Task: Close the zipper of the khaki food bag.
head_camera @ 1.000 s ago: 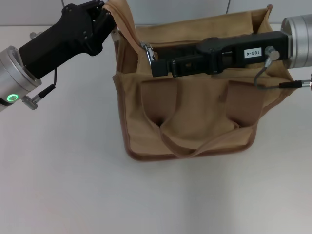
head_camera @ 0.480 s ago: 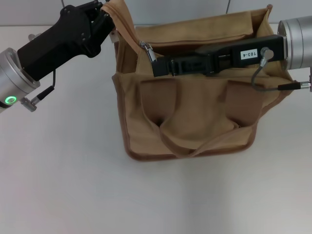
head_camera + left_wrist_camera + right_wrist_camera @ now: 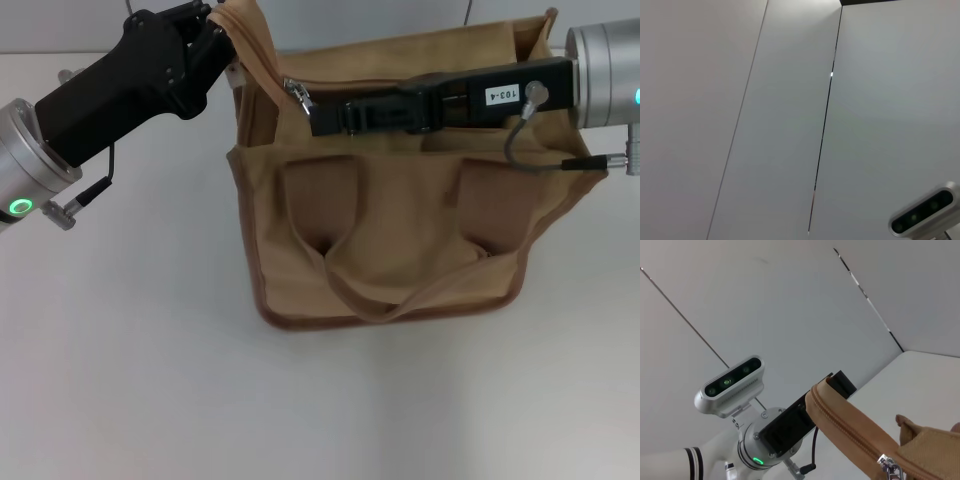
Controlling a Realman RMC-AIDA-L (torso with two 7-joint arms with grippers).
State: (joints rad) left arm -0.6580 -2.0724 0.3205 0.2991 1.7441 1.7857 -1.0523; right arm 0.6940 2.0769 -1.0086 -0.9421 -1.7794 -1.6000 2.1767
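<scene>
While the khaki food bag [image 3: 400,230] stands on the white table [image 3: 130,360], its far left top corner is pinched by the left gripper [image 3: 215,30], closed on the fabric. Across the open top the right gripper [image 3: 318,115] is stretched, its fingertips at the zipper [image 3: 298,95] slider; its grip cannot be told. Behind, a panelled wall [image 3: 790,125] is seen.

Only readable text: small white sticker label [image 3: 502,95] on my black right arm housing [image 3: 440,103] in the head view, printed "103-4", seen upside down. No other text, brand or number legible on my other arm, the bag or the wrist views.
</scene>
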